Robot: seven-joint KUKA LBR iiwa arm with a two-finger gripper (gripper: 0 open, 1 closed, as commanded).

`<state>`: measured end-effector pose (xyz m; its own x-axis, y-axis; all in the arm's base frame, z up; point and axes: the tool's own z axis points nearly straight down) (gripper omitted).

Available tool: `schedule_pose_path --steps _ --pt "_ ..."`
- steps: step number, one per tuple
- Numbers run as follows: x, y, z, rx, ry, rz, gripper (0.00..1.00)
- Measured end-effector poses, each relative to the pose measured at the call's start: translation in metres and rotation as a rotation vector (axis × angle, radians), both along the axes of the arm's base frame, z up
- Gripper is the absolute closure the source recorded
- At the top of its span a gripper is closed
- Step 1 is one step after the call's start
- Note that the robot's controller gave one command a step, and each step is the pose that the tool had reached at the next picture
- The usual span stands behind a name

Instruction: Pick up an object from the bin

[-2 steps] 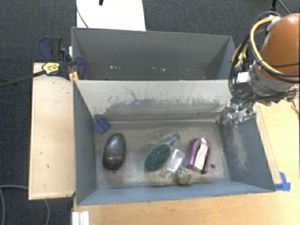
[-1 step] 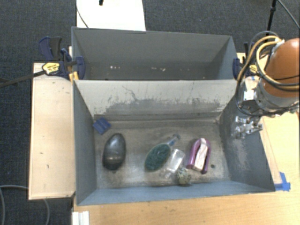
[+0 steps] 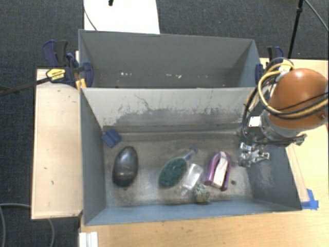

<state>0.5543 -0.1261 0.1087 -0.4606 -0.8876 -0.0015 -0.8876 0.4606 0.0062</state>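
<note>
I reach in from the right edge of the frame. My wrist is at the middle right, a grey metal part, and on top of it sits a round orange cover. Yellow and black cables loop across this cover and go down along its left side. My gripper hangs under the wrist, to its lower left, a little below the middle of the frame. It is small, of bare metal, and it points downward.
</note>
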Motion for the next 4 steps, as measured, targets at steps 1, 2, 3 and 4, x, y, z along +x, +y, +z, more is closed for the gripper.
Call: schedule_pose_path --steps 1,2,3,4 --pt "0.002 -0.001 0.004 -0.003 -0.007 0.001 0.00" --pt "-0.016 0.041 0.082 -0.003 -0.014 -0.034 0.00" --pt "-0.029 0.101 0.000 0.000 0.001 -0.174 0.00" --pt "-0.021 0.090 -0.034 -0.007 0.000 0.068 0.00"
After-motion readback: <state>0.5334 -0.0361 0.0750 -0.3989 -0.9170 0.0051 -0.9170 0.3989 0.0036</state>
